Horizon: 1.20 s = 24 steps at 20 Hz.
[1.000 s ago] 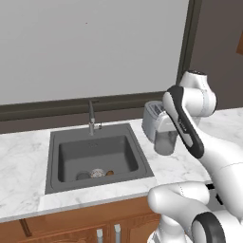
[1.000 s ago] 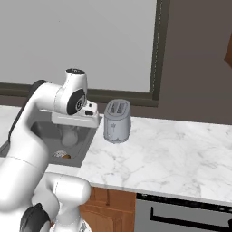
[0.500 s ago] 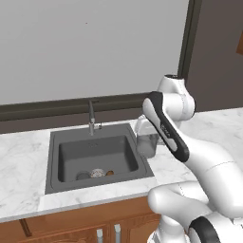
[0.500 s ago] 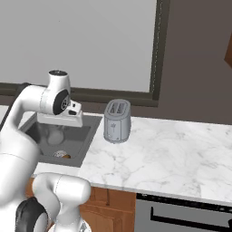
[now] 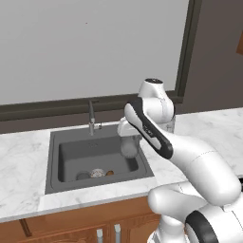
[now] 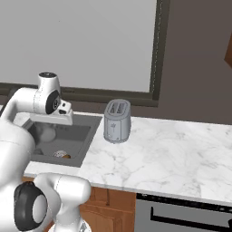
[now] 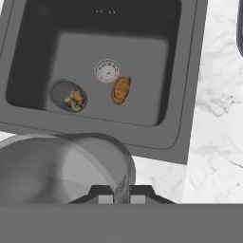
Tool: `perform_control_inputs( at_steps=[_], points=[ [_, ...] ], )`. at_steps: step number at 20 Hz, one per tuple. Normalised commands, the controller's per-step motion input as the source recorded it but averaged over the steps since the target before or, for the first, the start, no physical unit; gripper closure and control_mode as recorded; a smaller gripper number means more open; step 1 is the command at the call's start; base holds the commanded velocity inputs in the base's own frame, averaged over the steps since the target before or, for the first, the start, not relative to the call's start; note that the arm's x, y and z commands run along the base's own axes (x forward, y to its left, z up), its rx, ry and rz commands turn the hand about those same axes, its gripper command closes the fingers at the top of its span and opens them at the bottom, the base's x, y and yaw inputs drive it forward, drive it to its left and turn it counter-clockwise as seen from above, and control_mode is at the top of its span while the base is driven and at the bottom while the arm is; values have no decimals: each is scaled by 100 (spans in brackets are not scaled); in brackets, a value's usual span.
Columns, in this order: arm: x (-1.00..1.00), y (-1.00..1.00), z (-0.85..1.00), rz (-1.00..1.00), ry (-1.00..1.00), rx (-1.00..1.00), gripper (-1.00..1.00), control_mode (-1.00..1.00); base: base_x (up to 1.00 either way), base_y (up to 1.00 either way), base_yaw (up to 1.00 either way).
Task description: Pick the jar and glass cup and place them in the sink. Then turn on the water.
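Glass cup in jaws (shut) over sink; jar inside.

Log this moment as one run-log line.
hand: shut on glass cup | cup: over sink | jar: lying in sink | water: off

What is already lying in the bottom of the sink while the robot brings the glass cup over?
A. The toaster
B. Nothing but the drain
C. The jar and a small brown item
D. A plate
C: in the hand view the jar lies on the sink floor left of the round drain, with a small brown item beside the drain.
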Motion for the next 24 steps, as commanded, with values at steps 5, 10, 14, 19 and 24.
perform_control_inputs(
  at_steps=[5,10,14,19,24],
  points=[
    [35,28,-25,0,0,0,100,-100,0,0,0],
    [25,21,-28,0,0,0,100,-100,0,0,0],
    [22,16,-28,0,0,0,100,-100,0,0,0],
    [28,14,-26,0,0,0,100,-100,0,0,0],
    [30,15,-21,0,0,0,100,-100,0,0,0]
  ],
)
